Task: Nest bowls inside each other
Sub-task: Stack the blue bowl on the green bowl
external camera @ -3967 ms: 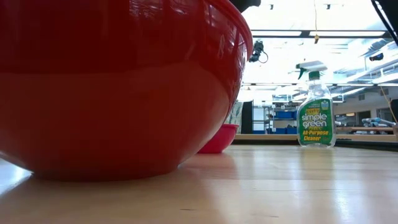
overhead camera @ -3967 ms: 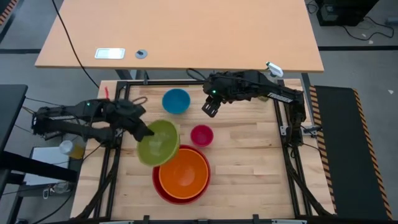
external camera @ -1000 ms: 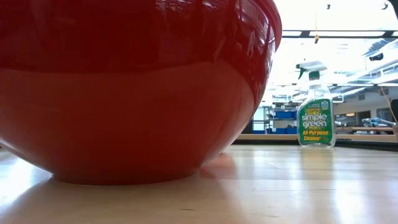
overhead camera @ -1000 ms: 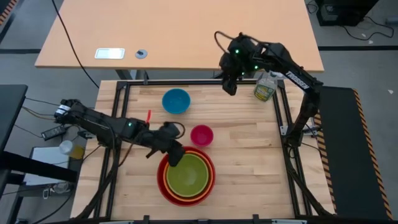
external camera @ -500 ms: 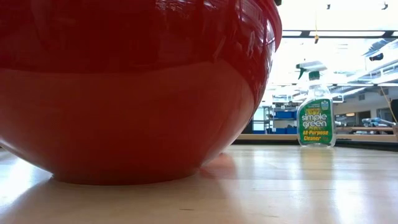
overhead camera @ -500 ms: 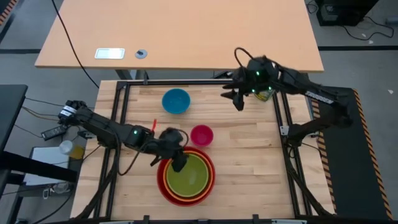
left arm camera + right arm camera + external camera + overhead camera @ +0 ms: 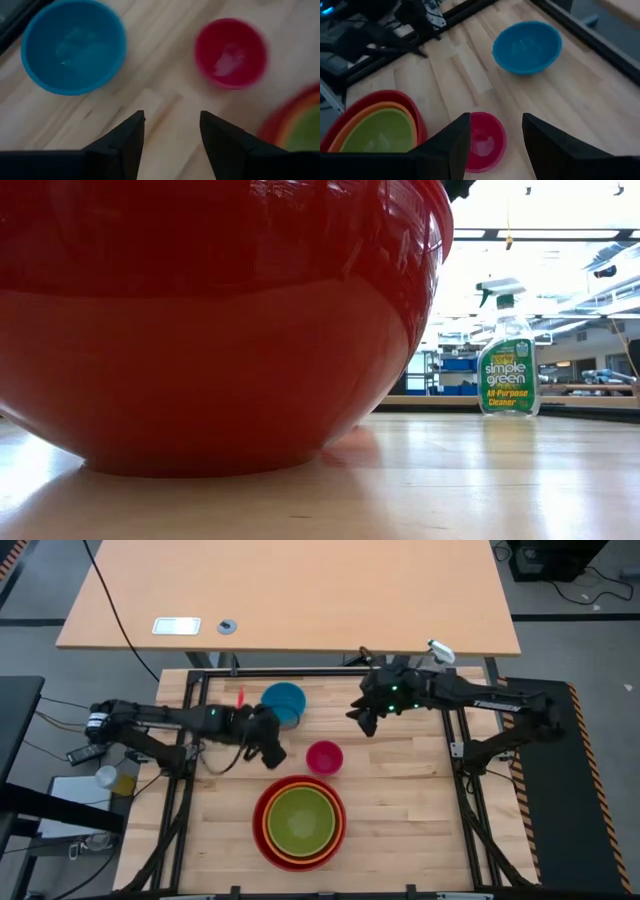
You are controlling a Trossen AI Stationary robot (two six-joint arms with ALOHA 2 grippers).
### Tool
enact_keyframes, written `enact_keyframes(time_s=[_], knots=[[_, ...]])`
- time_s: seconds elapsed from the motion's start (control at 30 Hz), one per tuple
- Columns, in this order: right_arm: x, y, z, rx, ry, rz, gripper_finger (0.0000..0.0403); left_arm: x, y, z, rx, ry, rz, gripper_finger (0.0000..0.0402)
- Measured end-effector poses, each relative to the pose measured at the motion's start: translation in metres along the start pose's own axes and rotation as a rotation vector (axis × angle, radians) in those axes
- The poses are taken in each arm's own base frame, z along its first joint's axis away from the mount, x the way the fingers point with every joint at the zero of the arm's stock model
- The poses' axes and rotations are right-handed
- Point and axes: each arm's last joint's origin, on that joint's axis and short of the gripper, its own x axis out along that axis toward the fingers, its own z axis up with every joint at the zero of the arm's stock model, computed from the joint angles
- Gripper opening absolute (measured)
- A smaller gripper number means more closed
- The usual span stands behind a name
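A lime green bowl (image 7: 299,818) sits inside an orange bowl (image 7: 331,803), which sits in the red bowl (image 7: 259,825) near the table's front. The small pink bowl (image 7: 323,757) stands on the wood just beyond that stack. The blue bowl (image 7: 284,703) stands farther back. My left gripper (image 7: 270,752) hovers open between the blue bowl (image 7: 72,47) and the pink bowl (image 7: 230,52), empty. My right gripper (image 7: 365,722) hangs open to the right of the blue bowl, beyond the pink bowl (image 7: 482,140), also empty.
A spray bottle (image 7: 508,360) stands at the table's far right corner, mostly under my right arm in the high view. The black frame rails (image 7: 190,720) run along the table's sides. Bare wood (image 7: 400,810) lies to the right of the stack.
My left gripper has left the far-left rim of the stack and swung toward the far edge, ending between the blue and pink bowls. My right gripper has come down and toward the near edge, closer to the pink bowl. The lime green bowl has been set into the orange bowl; the blue and pink bowls have kept still.
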Motion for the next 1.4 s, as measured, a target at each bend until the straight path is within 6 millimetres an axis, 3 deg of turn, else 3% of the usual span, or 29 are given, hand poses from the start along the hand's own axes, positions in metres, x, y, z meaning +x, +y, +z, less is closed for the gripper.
enact_keyframes(time_s=[0.27,0.53,0.93,1.1,1.4], knots=[[0.027,0.001,-0.003,0.029,0.049,0.01,0.0185,0.038,0.07,0.014,-0.221,0.057,-0.021,0.0167],[0.047,-0.009,0.001,-0.013,0.04,-0.001,0.0185,0.044,0.122,0.028,-0.403,0.0,0.009,0.016],[0.083,-0.023,-0.001,0.106,0.07,-0.027,0.0185,0.043,0.188,0.036,-0.448,-0.084,-0.057,0.016],[0.084,-0.027,0.002,0.119,0.044,-0.049,0.0185,0.047,0.218,0.033,-0.499,-0.08,-0.053,0.016],[0.082,-0.037,0.006,0.147,0.021,-0.098,0.0185,0.088,0.241,0.027,-0.582,0.042,-0.105,0.016]])
